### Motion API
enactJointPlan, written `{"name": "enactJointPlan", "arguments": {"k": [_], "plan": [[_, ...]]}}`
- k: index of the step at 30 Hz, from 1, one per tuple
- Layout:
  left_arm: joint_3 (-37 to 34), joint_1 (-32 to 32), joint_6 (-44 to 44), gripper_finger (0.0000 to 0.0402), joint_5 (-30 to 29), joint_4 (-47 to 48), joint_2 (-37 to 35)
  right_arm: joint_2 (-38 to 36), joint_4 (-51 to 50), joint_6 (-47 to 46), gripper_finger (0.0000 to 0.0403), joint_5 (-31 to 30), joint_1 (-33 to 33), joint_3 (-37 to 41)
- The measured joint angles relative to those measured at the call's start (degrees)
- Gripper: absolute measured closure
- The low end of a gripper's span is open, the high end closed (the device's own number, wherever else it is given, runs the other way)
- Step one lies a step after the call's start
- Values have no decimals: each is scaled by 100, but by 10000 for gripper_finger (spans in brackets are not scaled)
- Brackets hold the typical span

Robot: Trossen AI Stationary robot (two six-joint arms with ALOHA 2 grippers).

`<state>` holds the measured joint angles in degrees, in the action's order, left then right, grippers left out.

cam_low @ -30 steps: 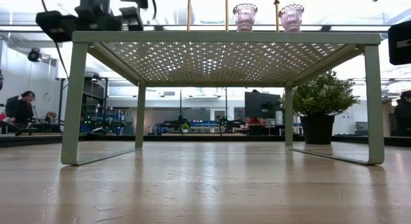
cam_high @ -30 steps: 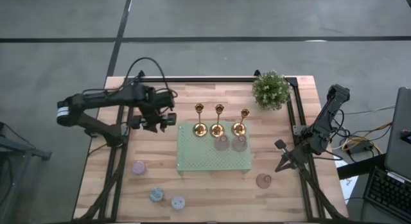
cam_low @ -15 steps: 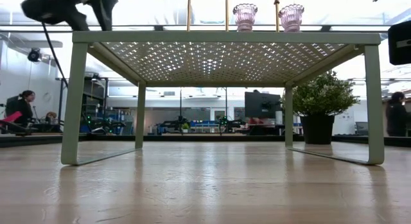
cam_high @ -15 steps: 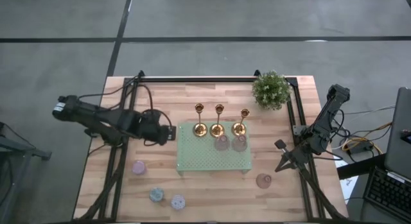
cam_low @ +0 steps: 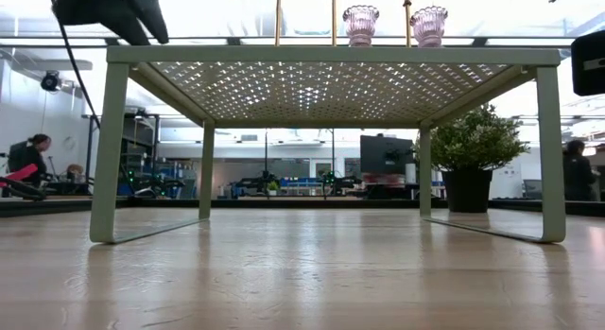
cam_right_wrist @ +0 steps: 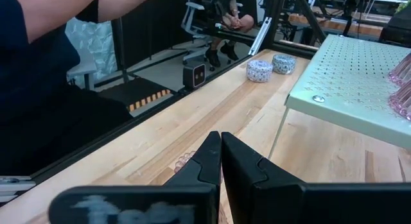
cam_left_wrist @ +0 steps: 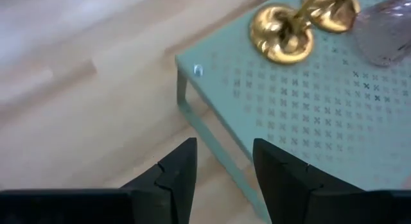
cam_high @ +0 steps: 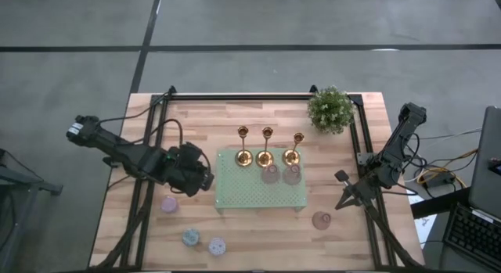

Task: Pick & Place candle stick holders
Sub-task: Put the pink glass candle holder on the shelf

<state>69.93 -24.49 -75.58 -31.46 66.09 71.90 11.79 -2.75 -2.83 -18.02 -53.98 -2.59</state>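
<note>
Left end effector (cam_high: 205,179) is hovering just off the left edge of the pale green perforated rack (cam_high: 258,196), fingers (cam_left_wrist: 182,176) partly apart and holding nothing — in the left wrist view they are pointing at the rack's corner and leg. Right end effector (cam_high: 342,191) is hovering near the rack's right side, fingers (cam_right_wrist: 209,156) pressed together, empty.

Three gold candle stick holders (cam_high: 266,148) are standing upright in a row along the rack's back edge. Two clear pink glass holders (cam_high: 280,174) are sitting on the rack just in front of the middle and right gold ones; in the low view they are showing on top of the rack.

On the wooden desk (cam_high: 196,116) — a pink squat holder (cam_high: 169,203) is lying left of the rack, near the left end effector. A blue-green holder (cam_high: 191,237) and a lilac holder (cam_high: 217,246) are sitting side by side beyond the rack's front left corner. A brownish-pink holder (cam_high: 321,220) is sitting off the rack's front right corner, near the right end effector.

A potted plant (cam_high: 329,109) is standing behind the rack's right back corner.
</note>
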Motion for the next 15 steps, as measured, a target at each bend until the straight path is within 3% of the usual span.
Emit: {"name": "enactJointPlan", "arguments": {"k": [4, 15], "plan": [[0, 0, 1233, 245, -466, -265, 25, 0, -1, -3, 394, -1, 0, 1], [0, -17, 1816, 245, -567, -376, 61, 0, 1, -2, 394, 0, 2, 2]]}}
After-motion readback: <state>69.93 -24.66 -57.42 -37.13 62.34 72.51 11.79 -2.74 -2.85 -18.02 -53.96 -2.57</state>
